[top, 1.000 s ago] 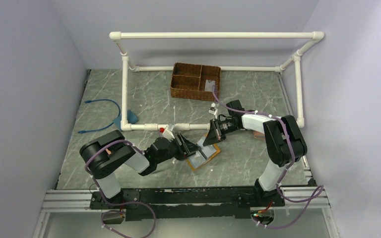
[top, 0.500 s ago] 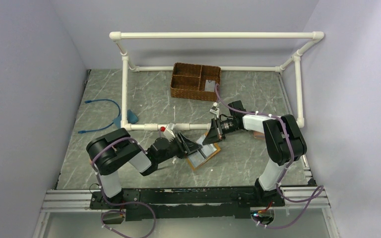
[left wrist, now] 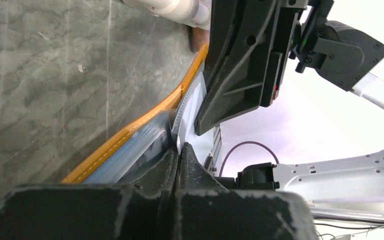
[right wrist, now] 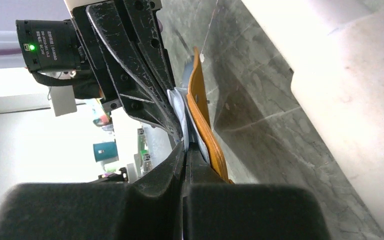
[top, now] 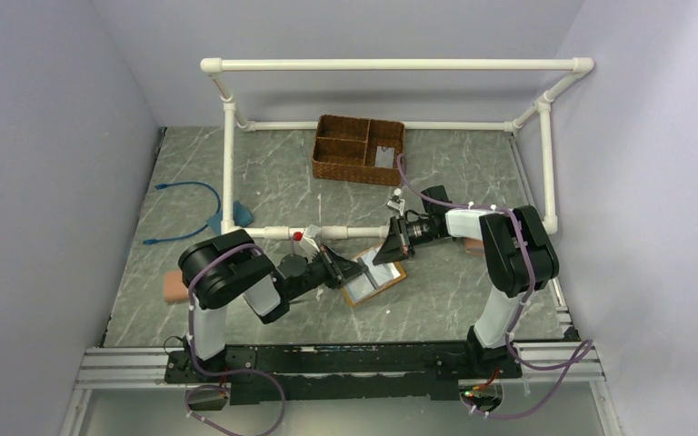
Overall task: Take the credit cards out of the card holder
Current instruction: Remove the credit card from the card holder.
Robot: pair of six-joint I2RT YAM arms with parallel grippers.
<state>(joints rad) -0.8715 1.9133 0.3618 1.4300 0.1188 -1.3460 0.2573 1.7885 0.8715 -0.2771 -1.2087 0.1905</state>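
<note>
A grey marbled surface fills the floor of a booth with pale lilac walls, and a white pipe frame stands over its far half. At the upper middle of the overhead view sits a brown wicker basket. A pale card lies flat in its right-hand compartment. A blue cable curls at the left. A pinkish wallet lies at the lower left, just beside my left arm.

The card holder lies open just below the middle of the frame, an orange rim around a pale blue-grey inside, near the frame's front pipe. Both my hands meet on it. My left hand reaches in from the left onto its left edge. My right hand reaches in from the upper right onto its upper corner.

In my left wrist view, my fingers are pressed together at the bottom middle, with only a thin pale layer from the card holder's inside between them. I cannot tell whether it is a card or the lining. The orange edge runs diagonally up the middle, and my right hand's black finger fills the upper middle. In my right wrist view, my fingers are likewise closed on a pale layer just beside the orange edge, with my left hand at the upper left.
</note>
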